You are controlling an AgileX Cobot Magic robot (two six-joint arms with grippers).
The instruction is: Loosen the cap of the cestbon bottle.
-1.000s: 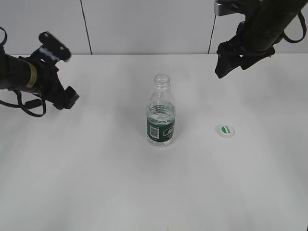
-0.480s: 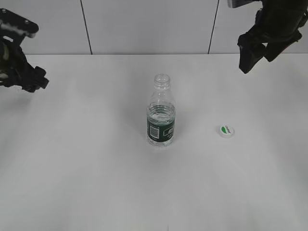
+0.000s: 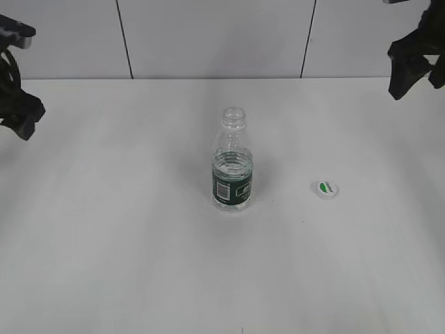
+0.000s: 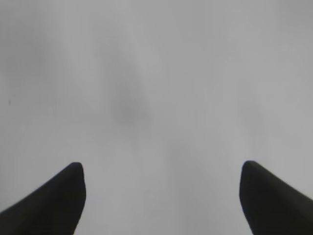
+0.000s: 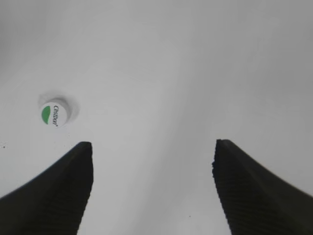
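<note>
The cestbon bottle stands upright in the middle of the white table, clear and ribbed with a dark green label band; its neck is open with no cap on it. The cap, white with a green mark, lies flat on the table to the bottle's right; it also shows in the right wrist view. My left gripper is open and empty, raised at the far left edge. My right gripper is open and empty, raised at the far right, well away from cap and bottle.
The white table stretches around the bottle, with a pale panelled wall behind its back edge. Nothing else stands on it in these views.
Both arms have drawn outward and up: the left one to the left edge, the right one to the right edge. Bottle and cap have not moved.
</note>
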